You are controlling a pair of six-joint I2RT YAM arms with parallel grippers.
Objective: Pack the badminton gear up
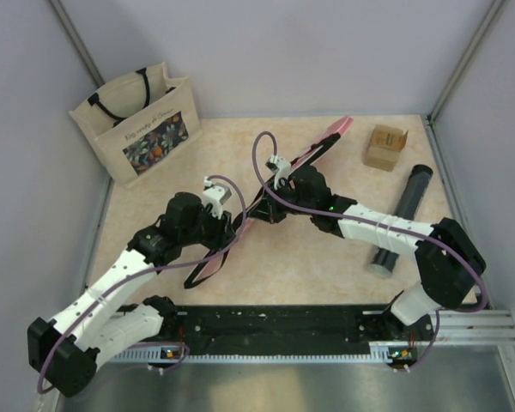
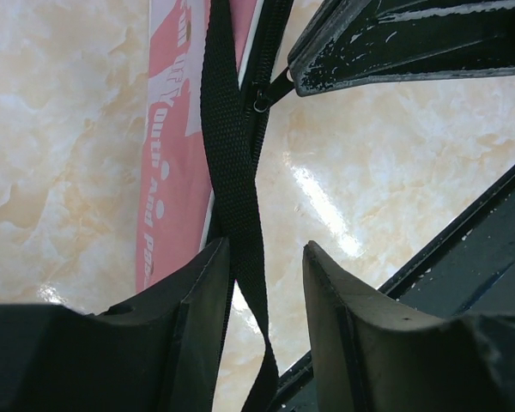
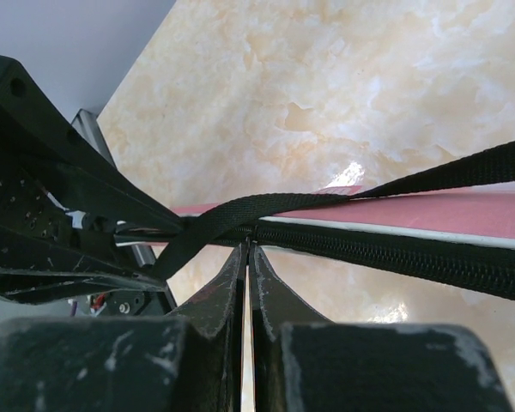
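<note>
The long pink cover [image 1: 313, 154] lies diagonally across the table. Its black strap [image 2: 227, 129] runs slack between the fingers of my left gripper [image 2: 266, 249], which is open and grips nothing. In the top view the left gripper [image 1: 238, 221] sits over the cover's lower half. My right gripper [image 3: 247, 249] is shut on the zipper pull at the cover's edge, where the black zipper [image 3: 395, 253] runs off to the right; the pull [image 2: 262, 105] also shows in the left wrist view. The right gripper [image 1: 270, 199] is close to the left one. A dark tube [image 1: 402, 219] lies at the right.
A beige tote bag [image 1: 142, 124] with a floral print stands at the back left. A small brown cardboard box [image 1: 386, 146] sits at the back right, just behind the tube. Grey walls close in the table on three sides.
</note>
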